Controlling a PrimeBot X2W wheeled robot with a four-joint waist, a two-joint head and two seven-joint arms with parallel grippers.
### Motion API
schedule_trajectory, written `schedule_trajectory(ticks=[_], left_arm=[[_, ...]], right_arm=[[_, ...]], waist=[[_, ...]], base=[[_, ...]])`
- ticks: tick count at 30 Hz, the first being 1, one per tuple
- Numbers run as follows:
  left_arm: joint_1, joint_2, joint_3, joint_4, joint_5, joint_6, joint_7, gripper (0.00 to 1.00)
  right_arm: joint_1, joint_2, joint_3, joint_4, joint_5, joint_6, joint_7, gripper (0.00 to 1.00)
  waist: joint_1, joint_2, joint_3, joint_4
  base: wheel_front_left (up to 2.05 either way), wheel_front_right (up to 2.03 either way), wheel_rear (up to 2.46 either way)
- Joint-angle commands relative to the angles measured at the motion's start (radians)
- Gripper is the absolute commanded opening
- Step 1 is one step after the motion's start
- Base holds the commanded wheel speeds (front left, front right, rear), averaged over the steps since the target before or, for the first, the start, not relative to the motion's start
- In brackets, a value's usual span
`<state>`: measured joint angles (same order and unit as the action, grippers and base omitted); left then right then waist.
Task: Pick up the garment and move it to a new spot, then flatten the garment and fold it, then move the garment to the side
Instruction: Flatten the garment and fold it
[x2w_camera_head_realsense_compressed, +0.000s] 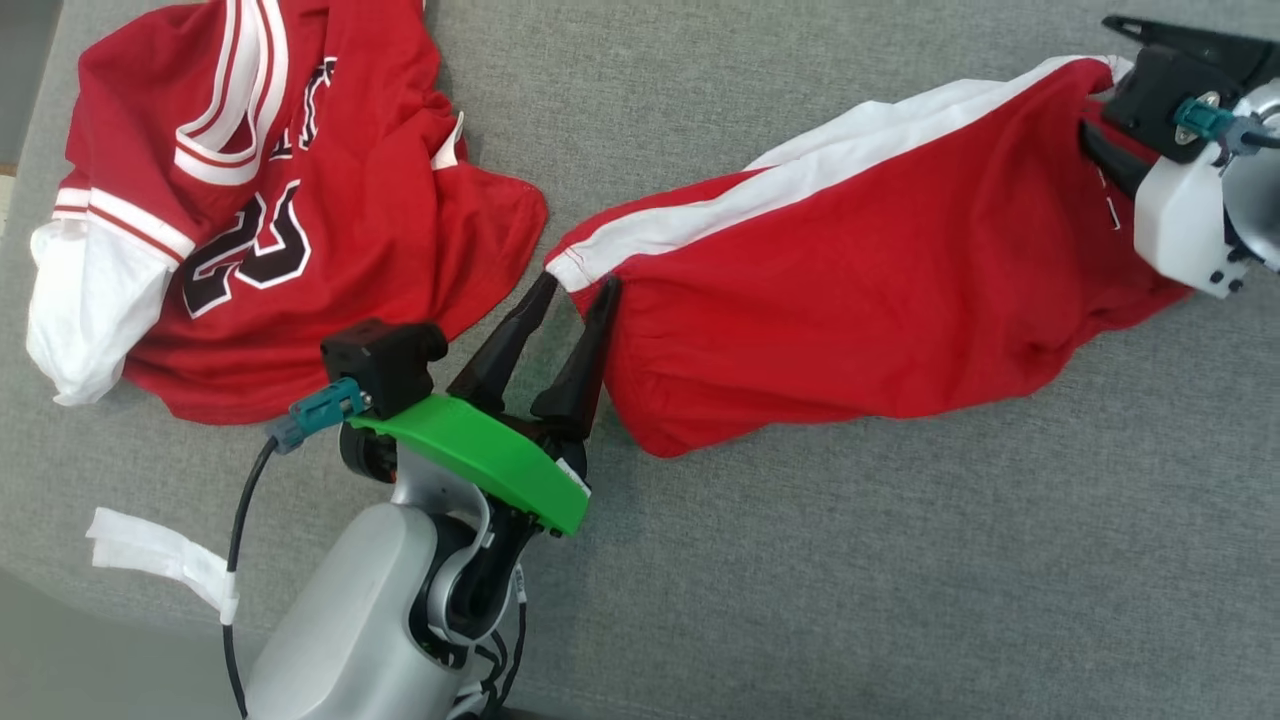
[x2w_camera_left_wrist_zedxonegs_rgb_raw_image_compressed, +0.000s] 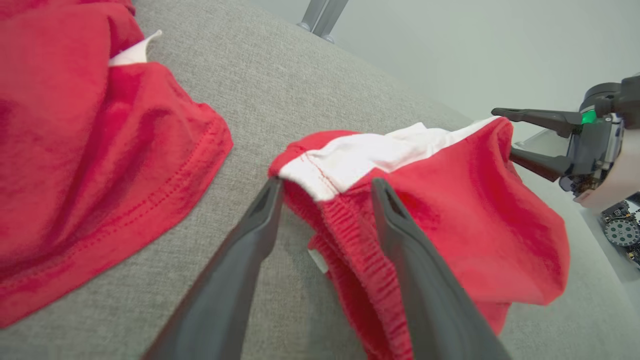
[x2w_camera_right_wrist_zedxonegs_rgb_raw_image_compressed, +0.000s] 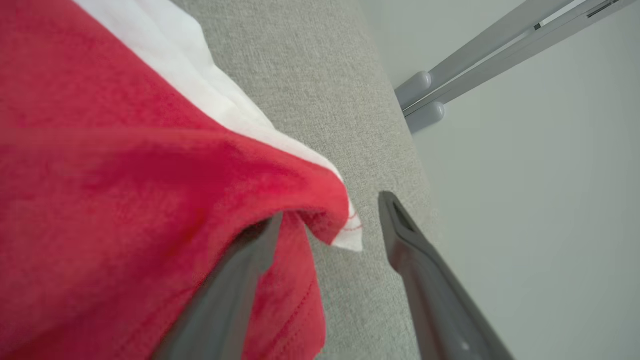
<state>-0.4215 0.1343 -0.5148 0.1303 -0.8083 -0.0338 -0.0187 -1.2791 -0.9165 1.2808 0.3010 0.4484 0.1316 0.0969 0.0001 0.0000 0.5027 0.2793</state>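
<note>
The red shorts (x2w_camera_head_realsense_compressed: 860, 300) are laid on the grey tabletop (x2w_camera_head_realsense_compressed: 800, 560), from the centre to the upper right of the head view, apart from a crumpled jersey (x2w_camera_head_realsense_compressed: 250, 200) at upper left. The left gripper (x2w_camera_head_realsense_compressed: 578, 285) is spread at the waistband corner. The right gripper (x2w_camera_head_realsense_compressed: 1100, 85) is spread at the opposite end. The cloth is judged light, limp and easily bunched, and best pinched at its stitched corners.

You are looking at a grey woven surface (x2w_camera_head_realsense_compressed: 800, 560) that carries two garments. The red shorts (x2w_camera_head_realsense_compressed: 880, 300), with a white stripe along one side, lie spread across its right half. The crumpled red jersey (x2w_camera_head_realsense_compressed: 300, 200) lies on its left half, close beside them but not touching.
</note>
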Motion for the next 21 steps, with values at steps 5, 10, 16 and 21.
schedule_trajectory(ticks=[5, 10, 16, 21], left_arm=[[0.044, 0.038, 0.022, 0.015, 0.006, 0.008, -0.032, 1.00], [0.117, 0.089, 0.046, -0.012, 0.079, 0.054, -0.129, 1.00], [0.221, 0.102, 0.045, -0.065, 0.169, 0.102, -0.221, 1.00], [0.274, 0.077, 0.046, -0.083, 0.253, 0.122, -0.245, 1.00]], right_arm=[[0.095, -0.016, 0.001, -0.033, 0.058, -0.002, 0.041, 1.00], [0.155, -0.016, -0.046, -0.001, 0.249, -0.002, 0.040, 1.00], [0.302, 0.031, -0.184, 0.044, 0.418, -0.002, -0.001, 1.00], [0.367, 0.114, -0.288, 0.090, 0.427, -0.002, -0.025, 1.00]], waist=[[-0.0001, 0.0000, -0.076, -0.053], [-0.0001, 0.0000, -0.157, -0.104], [-0.0001, 0.0000, -0.198, -0.133], [-0.0001, 0.0000, -0.185, -0.130]], base=[[0.00, 0.00, 0.00], [0.00, 0.00, 0.00], [0.00, 0.00, 0.00], [0.00, 0.00, 0.00]])
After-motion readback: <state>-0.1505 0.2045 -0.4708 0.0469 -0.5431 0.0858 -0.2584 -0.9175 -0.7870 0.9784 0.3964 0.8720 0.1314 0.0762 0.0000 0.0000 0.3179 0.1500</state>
